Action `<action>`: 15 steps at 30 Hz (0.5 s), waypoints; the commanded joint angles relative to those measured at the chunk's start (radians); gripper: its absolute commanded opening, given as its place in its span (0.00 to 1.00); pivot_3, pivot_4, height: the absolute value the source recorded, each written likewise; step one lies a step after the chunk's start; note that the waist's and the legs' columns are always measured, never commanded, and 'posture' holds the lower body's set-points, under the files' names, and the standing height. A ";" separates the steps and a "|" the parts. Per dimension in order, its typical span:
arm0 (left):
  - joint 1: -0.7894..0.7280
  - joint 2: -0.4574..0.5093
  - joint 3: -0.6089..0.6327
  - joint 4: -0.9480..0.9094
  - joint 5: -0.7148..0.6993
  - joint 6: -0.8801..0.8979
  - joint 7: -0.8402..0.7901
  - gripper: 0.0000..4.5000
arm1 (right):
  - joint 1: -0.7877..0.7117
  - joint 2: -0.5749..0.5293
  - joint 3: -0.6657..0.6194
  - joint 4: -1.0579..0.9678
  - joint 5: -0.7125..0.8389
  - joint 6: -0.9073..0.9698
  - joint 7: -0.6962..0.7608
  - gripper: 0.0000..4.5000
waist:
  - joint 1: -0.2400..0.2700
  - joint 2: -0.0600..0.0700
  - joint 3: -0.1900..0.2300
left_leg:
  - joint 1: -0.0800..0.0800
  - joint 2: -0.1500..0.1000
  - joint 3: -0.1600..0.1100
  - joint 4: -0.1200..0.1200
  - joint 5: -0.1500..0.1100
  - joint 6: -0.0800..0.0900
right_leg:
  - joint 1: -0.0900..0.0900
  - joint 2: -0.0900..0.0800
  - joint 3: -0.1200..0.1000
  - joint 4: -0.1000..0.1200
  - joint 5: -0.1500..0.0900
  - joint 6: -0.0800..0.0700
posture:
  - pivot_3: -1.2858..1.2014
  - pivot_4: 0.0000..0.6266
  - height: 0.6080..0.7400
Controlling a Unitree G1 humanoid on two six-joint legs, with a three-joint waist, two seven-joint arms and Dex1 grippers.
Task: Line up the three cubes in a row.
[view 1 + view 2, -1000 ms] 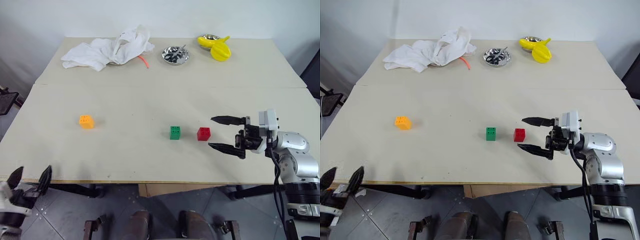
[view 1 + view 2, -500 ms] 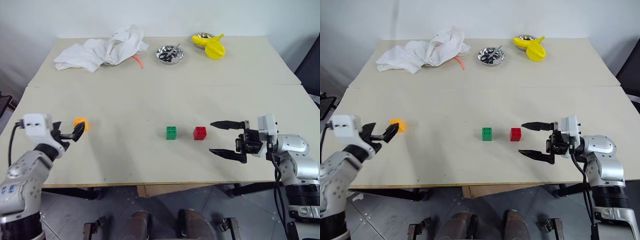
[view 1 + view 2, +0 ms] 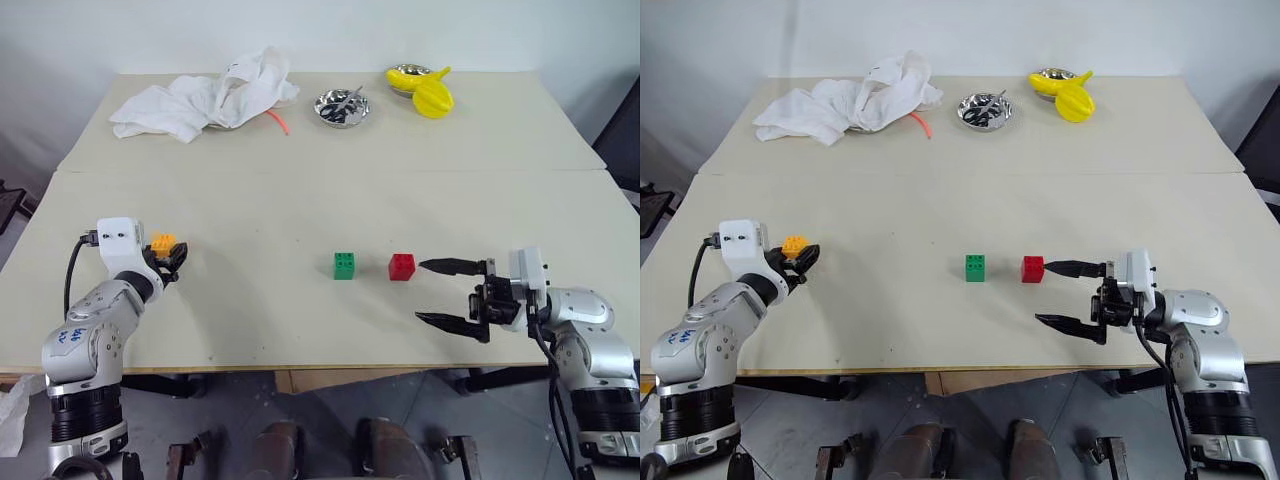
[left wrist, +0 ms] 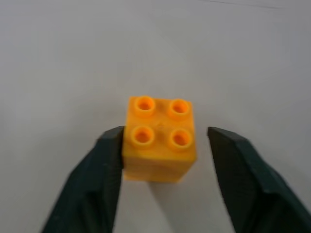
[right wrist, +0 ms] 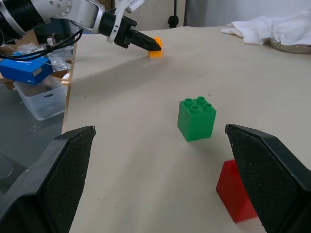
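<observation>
- Three small plastic building-brick cubes with round studs on top sit on a pale beige table [image 3: 300,200].
- The orange cube [image 4: 159,138] stands upright near the table's left side, well apart from the other two. Four hollow studs show on its top.
- The green cube [image 3: 344,265] and the red cube [image 3: 402,266] stand near each other around the middle of the table, with a small gap between them, the red one on the right.
- The left gripper [image 4: 163,182] has its two black fingers on either side of the orange cube. One finger touches the cube's side; a narrow gap shows between the cube and the other finger, so a firm grip cannot be confirmed.
- The right gripper [image 3: 446,293] hovers just to the right of the red cube, pointing left, its fingers spread wide and holding nothing.
- In the right wrist view the red cube is partly hidden behind a gripper finger.
- At the far edge lie a crumpled white cloth [image 3: 205,95], a small metal dish [image 3: 341,107] and yellow toy pieces [image 3: 428,90].
</observation>
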 commanded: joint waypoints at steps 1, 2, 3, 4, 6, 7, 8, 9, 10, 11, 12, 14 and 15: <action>0.015 0.016 0.023 -0.024 0.004 -0.043 -0.042 0.33 | 0.013 -0.004 -0.047 -0.030 0.015 -0.029 -0.014 1.00 | 0.000 0.000 0.000 | 0.000 0.000 0.000 0.000 0.000 0.000 | 0.000 0.000 0.000 0.000 0.000 0.000 | 0.52 0.24 1.00; 0.017 0.021 0.019 -0.025 -0.001 -0.078 -0.080 0.33 | 0.015 -0.005 -0.054 -0.027 0.013 -0.034 -0.017 1.00 | 0.000 0.000 0.000 | 0.000 0.000 0.000 0.000 0.000 0.000 | 0.000 0.000 0.000 0.000 0.000 0.000 | 0.52 0.24 1.00; 0.017 0.026 0.011 -0.025 -0.007 -0.125 -0.130 0.33 | 0.018 -0.007 -0.061 -0.024 0.012 -0.039 -0.020 1.00 | 0.000 0.000 0.000 | 0.000 0.000 0.000 0.000 0.000 0.000 | 0.000 0.000 0.000 0.000 0.000 0.000 | 0.52 0.24 1.00; 0.020 0.041 -0.009 -0.026 -0.004 -0.198 -0.208 0.33 | 0.022 -0.011 -0.070 -0.021 0.011 -0.043 -0.023 1.00 | 0.000 0.000 0.000 | 0.000 0.000 0.000 0.000 0.000 0.000 | 0.000 0.000 0.000 0.000 0.000 0.000 | 0.52 0.24 1.00; 0.029 0.089 -0.071 -0.029 -0.001 -0.341 -0.416 0.33 | 0.036 -0.025 -0.090 -0.021 0.012 -0.049 -0.027 1.00 | 0.002 0.000 0.000 | 0.000 0.000 0.000 0.000 0.000 0.000 | 0.000 0.000 0.000 -0.001 0.000 0.000 | 0.52 0.24 1.00; 0.030 0.117 -0.105 -0.023 0.000 -0.399 -0.520 0.33 | 0.045 -0.033 -0.101 -0.023 0.014 -0.049 -0.029 1.00 | 0.003 0.000 0.000 | 0.000 0.000 0.000 0.000 0.000 0.000 | 0.001 0.000 0.000 -0.001 0.000 0.000 | 0.52 0.24 1.00; 0.027 0.147 -0.139 -0.012 -0.001 -0.455 -0.623 0.33 | 0.057 -0.041 -0.118 -0.029 0.024 -0.045 -0.028 1.00 | 0.003 0.000 0.000 | 0.000 0.000 0.000 0.000 0.000 0.000 | 0.001 0.000 -0.001 -0.002 0.000 0.000 | 0.52 0.24 1.00; 0.020 0.176 -0.173 0.005 0.001 -0.506 -0.721 0.33 | 0.070 -0.049 -0.135 -0.036 0.033 -0.037 -0.033 1.00 | 0.004 0.000 0.000 | 0.000 0.000 0.000 0.000 0.000 0.000 | 0.001 -0.001 -0.001 -0.002 0.000 0.000 | 0.52 0.24 1.00; 0.006 0.203 -0.206 0.032 0.004 -0.550 -0.810 0.33 | 0.086 -0.062 -0.150 -0.041 0.035 -0.031 -0.035 1.00 | 0.003 0.001 0.000 | 0.000 -0.001 0.000 -0.001 0.000 0.000 | 0.001 -0.001 -0.001 -0.003 0.000 0.000 | 0.52 0.24 1.00; -0.012 0.220 -0.229 0.060 0.002 -0.577 -0.877 0.33 | 0.101 -0.073 -0.161 -0.046 0.035 -0.028 -0.033 1.00 | 0.001 0.001 0.000 | 0.000 -0.001 0.000 -0.001 0.000 0.000 | 0.002 -0.001 -0.001 -0.003 0.000 0.000 | 0.52 0.24 1.00; -0.036 0.232 -0.252 0.091 0.003 -0.596 -0.930 0.33 | 0.117 -0.084 -0.171 -0.050 0.034 -0.027 -0.032 1.00 | 0.001 0.001 0.000 | 0.000 -0.001 0.000 -0.001 0.000 0.000 | 0.002 -0.001 -0.001 -0.003 0.000 0.000 | 0.52 0.24 1.00; -0.118 0.244 -0.324 0.185 0.026 -0.644 -1.056 0.33 | 0.157 -0.103 -0.200 -0.065 0.037 -0.018 -0.035 1.00 | -0.001 0.001 0.000 | 0.000 0.000 0.000 -0.001 0.000 0.000 | 0.002 -0.001 -0.001 -0.003 0.000 0.000 | 0.52 0.24 1.00; -0.160 0.243 -0.359 0.237 0.047 -0.667 -1.102 0.33 | 0.175 -0.111 -0.211 -0.073 0.037 -0.014 -0.038 1.00 | 0.001 0.001 0.000 | 0.000 0.000 0.000 -0.001 0.000 0.000 | 0.002 0.000 -0.001 -0.002 0.000 0.000 | 0.52 0.24 1.00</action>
